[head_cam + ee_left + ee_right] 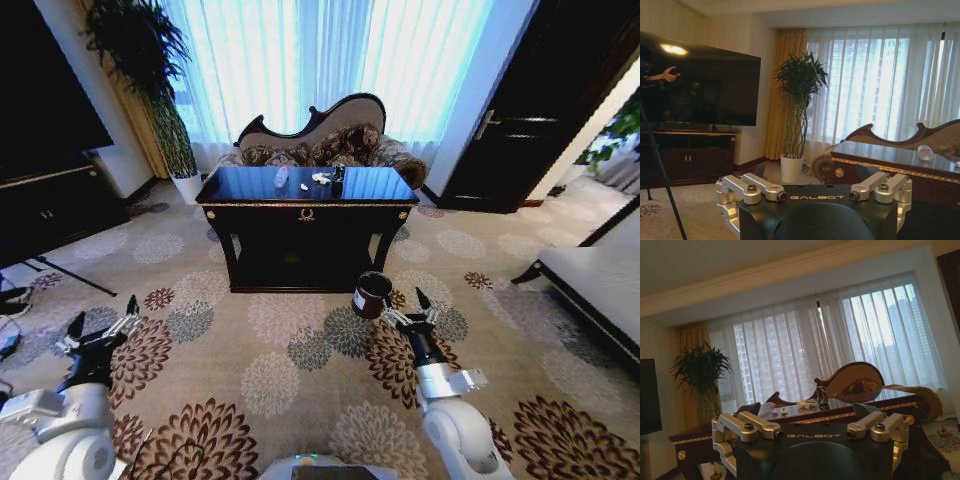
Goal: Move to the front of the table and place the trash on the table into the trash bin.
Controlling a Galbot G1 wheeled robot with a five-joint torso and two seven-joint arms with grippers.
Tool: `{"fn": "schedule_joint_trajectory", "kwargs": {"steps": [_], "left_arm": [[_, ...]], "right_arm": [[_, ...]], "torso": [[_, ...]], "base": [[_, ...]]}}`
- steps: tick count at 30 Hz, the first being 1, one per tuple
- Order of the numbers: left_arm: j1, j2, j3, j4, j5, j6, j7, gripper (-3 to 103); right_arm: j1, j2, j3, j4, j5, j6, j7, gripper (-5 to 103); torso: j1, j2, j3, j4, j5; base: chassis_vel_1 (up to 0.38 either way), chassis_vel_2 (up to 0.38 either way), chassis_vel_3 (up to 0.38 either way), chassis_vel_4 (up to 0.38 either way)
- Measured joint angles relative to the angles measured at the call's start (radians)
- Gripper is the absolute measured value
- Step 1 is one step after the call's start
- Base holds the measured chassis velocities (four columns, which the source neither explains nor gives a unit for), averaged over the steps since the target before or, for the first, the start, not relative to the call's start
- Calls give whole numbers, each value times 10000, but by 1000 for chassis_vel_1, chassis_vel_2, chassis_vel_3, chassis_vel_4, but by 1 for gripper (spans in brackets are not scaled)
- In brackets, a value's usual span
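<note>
The bottle (281, 176), paper scraps (320, 178) and a dark item (338, 180) that may be a can sit on the desk (306, 203), well ahead of both pincers. All look light; the bottle is slick and best taken across its body, the scraps crushable. The bin (371, 295) stands just left of the right pincer (412, 312), apart. Left pincer (100, 328) hovers high over carpet. Both are spread wide, empty, arms forward.
</note>
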Motion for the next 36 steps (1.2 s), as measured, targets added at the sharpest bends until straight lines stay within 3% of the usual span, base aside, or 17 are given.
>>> {"fn": "schedule_joint_trajectory", "kwargs": {"steps": [22,36], "left_arm": [[-87,246,-376,-455,-22,127,73,100],[-51,262,-444,-581,-159,119,143,100]], "right_arm": [[-45,-12,342,593,447,-232,-355,100],[-28,60,825,770,532,-221,-238,100]], "torso": [[-2,1,-1,-1,0],[2,0,0,0,-1]], "base": [[-5,3,4,-5],[-145,140,148,-146]]}}
